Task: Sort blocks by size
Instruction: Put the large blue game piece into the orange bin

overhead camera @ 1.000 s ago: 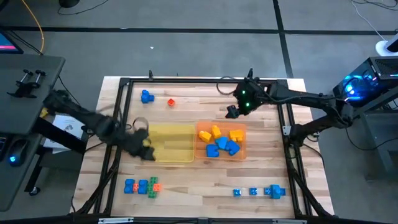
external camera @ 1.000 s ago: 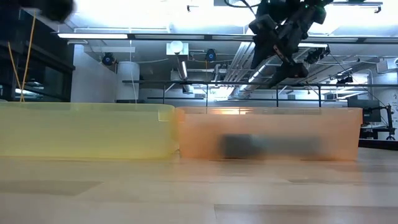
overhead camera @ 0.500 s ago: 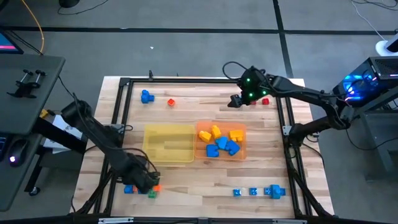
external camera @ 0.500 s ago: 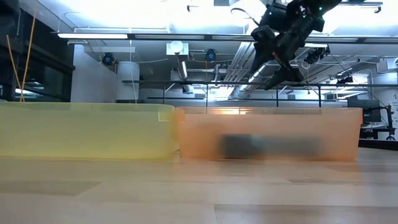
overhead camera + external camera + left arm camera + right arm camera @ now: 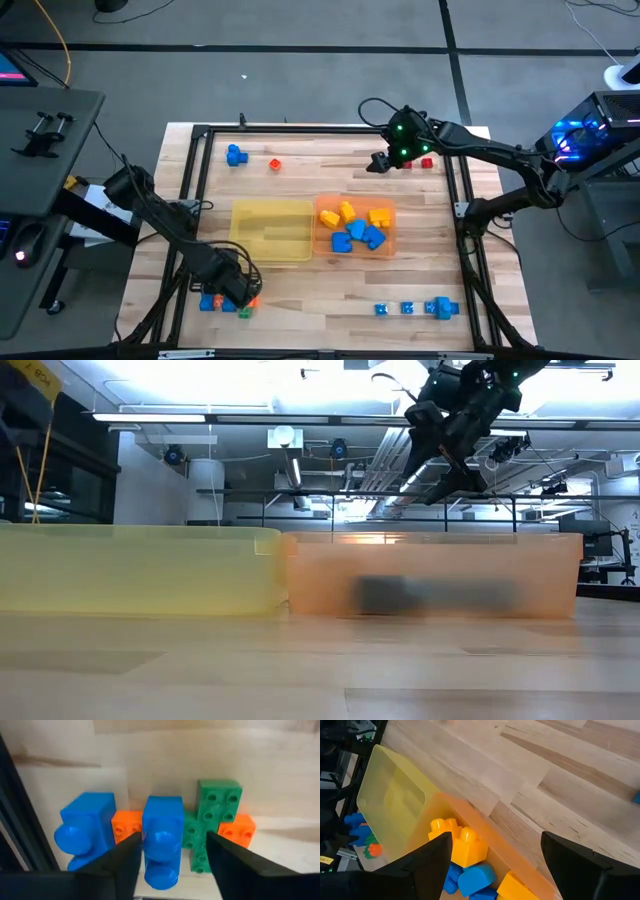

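Note:
Near the table's near left corner lies a cluster of blocks: two blue ones (image 5: 85, 837) (image 5: 162, 832), a green one (image 5: 212, 820) and small orange ones (image 5: 126, 826). My left gripper (image 5: 236, 296) (image 5: 174, 841) points down over it. It is open, with a finger on either side of the middle blue block, one finger close beside that block. My right gripper (image 5: 377, 161) (image 5: 497, 837) hangs open and empty above the far side of the table. Several larger blue and yellow blocks (image 5: 352, 228) lie in the orange tray (image 5: 392, 243).
The yellow tray (image 5: 270, 232) stands against the orange one at mid-table. A blue block (image 5: 234, 155) and a small orange one (image 5: 275, 165) lie far left, two red ones (image 5: 427, 162) far right. A row of blue blocks (image 5: 420, 308) lies near right. A black frame (image 5: 196, 180) borders the table.
My left gripper has swung from beside the yellow tray toward the table's near edge and come down over the near-left cluster, tipping over until it points down. My right gripper has shifted a little toward the far edge, and two red blocks now show beside it.

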Robot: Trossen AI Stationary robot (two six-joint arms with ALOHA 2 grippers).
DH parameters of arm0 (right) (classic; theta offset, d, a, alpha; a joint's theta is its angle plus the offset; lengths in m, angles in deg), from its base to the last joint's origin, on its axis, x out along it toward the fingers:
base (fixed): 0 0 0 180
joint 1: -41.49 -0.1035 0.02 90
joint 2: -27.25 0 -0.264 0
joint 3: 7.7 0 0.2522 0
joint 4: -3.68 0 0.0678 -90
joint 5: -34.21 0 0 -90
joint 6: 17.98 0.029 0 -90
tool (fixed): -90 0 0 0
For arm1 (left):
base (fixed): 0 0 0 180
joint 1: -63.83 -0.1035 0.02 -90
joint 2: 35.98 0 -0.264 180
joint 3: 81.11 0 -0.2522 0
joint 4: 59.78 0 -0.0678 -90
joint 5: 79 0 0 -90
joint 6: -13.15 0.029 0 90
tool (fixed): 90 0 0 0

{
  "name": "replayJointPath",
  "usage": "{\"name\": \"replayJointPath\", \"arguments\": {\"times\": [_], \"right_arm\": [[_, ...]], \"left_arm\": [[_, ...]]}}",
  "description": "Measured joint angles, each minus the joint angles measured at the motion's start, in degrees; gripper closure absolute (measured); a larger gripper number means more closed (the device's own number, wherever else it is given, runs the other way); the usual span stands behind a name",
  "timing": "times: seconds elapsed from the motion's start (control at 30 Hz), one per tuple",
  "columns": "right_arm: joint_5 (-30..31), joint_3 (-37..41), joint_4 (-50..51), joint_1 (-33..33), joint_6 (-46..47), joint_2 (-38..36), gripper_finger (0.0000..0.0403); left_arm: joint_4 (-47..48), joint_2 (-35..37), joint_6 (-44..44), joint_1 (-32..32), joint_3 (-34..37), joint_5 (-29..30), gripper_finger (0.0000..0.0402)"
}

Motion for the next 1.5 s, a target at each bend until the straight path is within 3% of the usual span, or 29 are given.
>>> {"name": "replayJointPath", "arguments": {"times": [0.2,0.7,1.23,1.33,1.5], "right_arm": [[0.0,0.0,0.0,0.0,0.0,0.0,0.0103],[0.0,0.0,0.0,0.0,-0.5,0.0,0.0103],[0.5,0.0,0.0,0.0,-0.5,0.0,0.0103],[0.5,0.0,0.0,0.0,-0.4,0.0,0.0103],[0.5,0.0,0.0,0.0,0.0,0.0,0.0103]], "left_arm": [[-2.7,0.0,-0.5,0.0,1.4,-1.8,0.0246],[-4.8,-0.2,-1.0,0.2,1.4,-3.1,0.0245],[-6.6,-4.9,-1.1,0.4,1.5,-4.3,0.0246],[-6.4,-4.7,0.4,0.4,1.5,-4.3,0.0263],[-4.2,-2.7,3.6,0.4,1.5,-4.0,0.0328]]}}
